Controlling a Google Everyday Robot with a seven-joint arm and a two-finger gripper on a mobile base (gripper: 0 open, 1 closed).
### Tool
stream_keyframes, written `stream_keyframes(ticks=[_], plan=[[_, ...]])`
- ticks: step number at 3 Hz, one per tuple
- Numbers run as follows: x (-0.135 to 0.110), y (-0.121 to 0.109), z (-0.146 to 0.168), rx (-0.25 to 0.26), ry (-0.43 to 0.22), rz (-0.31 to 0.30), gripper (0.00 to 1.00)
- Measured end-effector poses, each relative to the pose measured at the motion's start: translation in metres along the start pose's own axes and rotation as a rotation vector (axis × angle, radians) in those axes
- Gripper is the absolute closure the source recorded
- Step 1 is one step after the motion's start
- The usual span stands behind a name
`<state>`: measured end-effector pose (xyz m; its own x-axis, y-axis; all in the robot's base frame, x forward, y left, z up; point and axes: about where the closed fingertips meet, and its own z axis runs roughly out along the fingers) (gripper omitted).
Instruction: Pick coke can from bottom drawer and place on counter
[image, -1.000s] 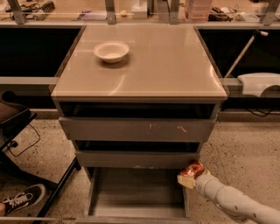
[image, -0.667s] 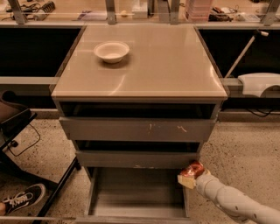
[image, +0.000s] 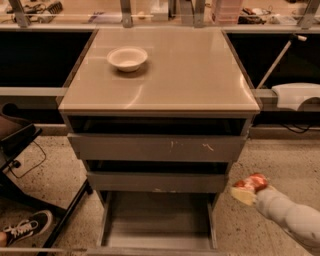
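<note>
Robot's hand (image: 246, 190) clamped on coke can (image: 254, 181) beside open bottom drawer (image: 157, 220)
The drawer lies just left of the hand; the bench (image: 190, 75) and white bowl (image: 127, 58) stand well up-left.

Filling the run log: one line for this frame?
phase: carry | gripper: shut on coke can, right of open bottom drawer | counter: can not yet placed | white bowl: on counter, back left

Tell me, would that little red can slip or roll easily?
The coke can, at the gripper right of the open bottom drawer, looks shiny, so probably a bit slippery. It is small, so likely light. Set on its side on the glossy counter, it could roll.
</note>
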<state>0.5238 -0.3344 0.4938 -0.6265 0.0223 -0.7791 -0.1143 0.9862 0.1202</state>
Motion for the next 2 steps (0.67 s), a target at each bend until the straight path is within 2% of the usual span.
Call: stream_keyframes(ticks=[1, 2], plan=[[-0.06, -0.045, -0.082, 0.136, -0.077, 0.022, 1.0], [-0.15, -0.067, -0.138, 0.216, -0.169, -0.024, 1.0]])
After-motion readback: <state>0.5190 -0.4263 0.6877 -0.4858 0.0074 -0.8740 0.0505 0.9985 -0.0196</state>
